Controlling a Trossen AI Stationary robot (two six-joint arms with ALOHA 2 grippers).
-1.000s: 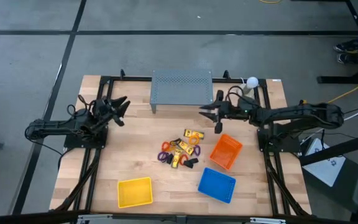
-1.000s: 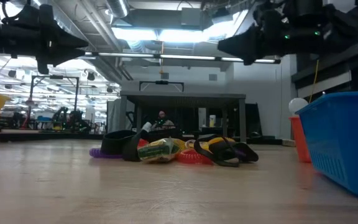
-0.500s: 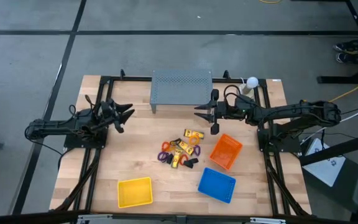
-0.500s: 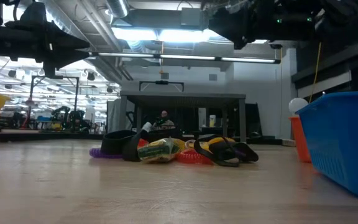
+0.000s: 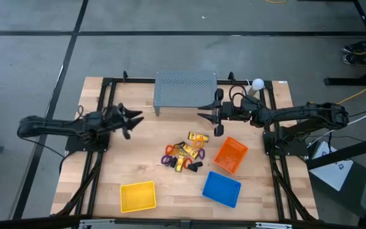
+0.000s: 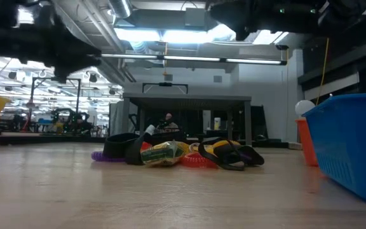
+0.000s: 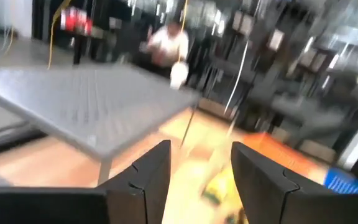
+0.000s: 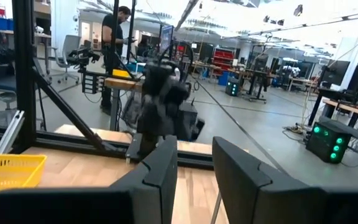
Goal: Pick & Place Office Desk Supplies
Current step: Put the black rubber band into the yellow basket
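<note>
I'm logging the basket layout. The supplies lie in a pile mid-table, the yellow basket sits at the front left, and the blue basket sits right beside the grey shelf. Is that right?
Not quite. In the high view the blue basket sits at the front of the table, next to the orange basket, well away from the grey shelf at the back. The pile of supplies and the yellow basket are as you said.

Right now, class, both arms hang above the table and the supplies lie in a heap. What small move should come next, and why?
Probably the left gripper should move on toward the heap of supplies and lower over it. Its fingers stand open and empty, it is above bare table short of the heap, and nothing has been picked yet. The right gripper hangs by the grey shelf, also empty.
</note>
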